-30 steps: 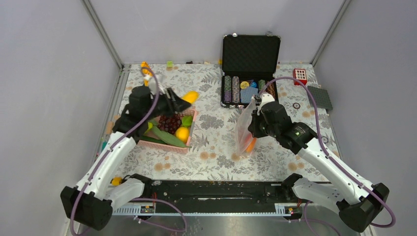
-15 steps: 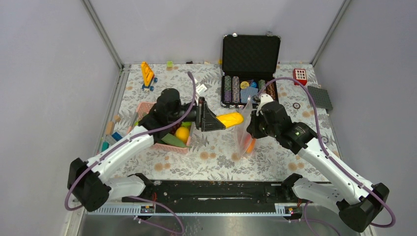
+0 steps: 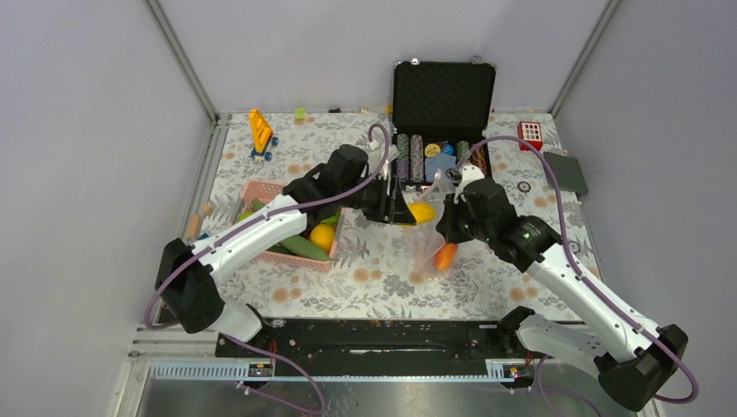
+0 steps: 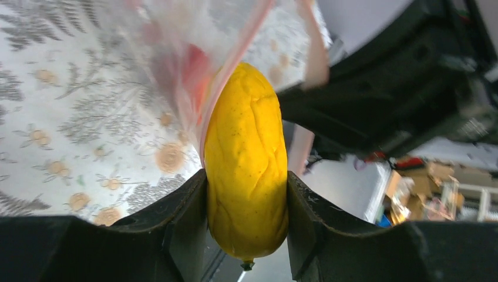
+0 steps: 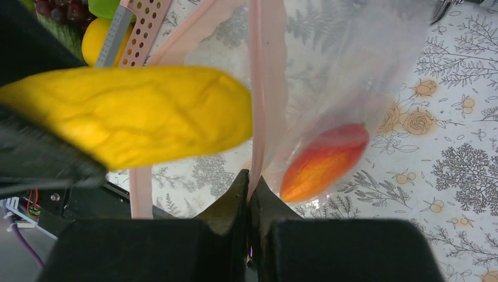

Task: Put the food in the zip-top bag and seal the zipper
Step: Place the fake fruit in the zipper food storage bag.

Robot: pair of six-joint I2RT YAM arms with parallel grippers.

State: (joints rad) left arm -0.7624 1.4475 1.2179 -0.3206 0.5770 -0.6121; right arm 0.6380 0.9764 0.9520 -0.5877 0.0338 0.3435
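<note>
My left gripper [image 3: 405, 211] [image 4: 246, 197] is shut on a long yellow toy fruit [image 3: 422, 212] [image 4: 246, 153] and holds it level. The fruit's tip [image 5: 223, 111] lies between the two pink lips of the zip-top bag [image 3: 428, 241] [image 4: 170, 53]. The right gripper [image 3: 450, 193] [image 5: 249, 183] is shut on one lip of the zipper [image 5: 256, 88] and holds the clear bag up with its mouth open. A red-orange mango [image 3: 445, 255] [image 5: 323, 161] lies in the bag's bottom. More food sits in the pink basket [image 3: 261, 186]: a yellow citrus [image 3: 322, 236] and a green cucumber [image 3: 304, 247].
An open black case [image 3: 443, 91] with striped chips [image 3: 415, 156] stands right behind the bag. A yellow toy [image 3: 261, 130] is at the back left. A red block [image 3: 529, 133] and a dark grey plate [image 3: 567, 172] lie at the back right.
My left arm has swung right from the basket, carrying the yellow fruit to the bag's mouth. The right arm has kept the bag in place.
</note>
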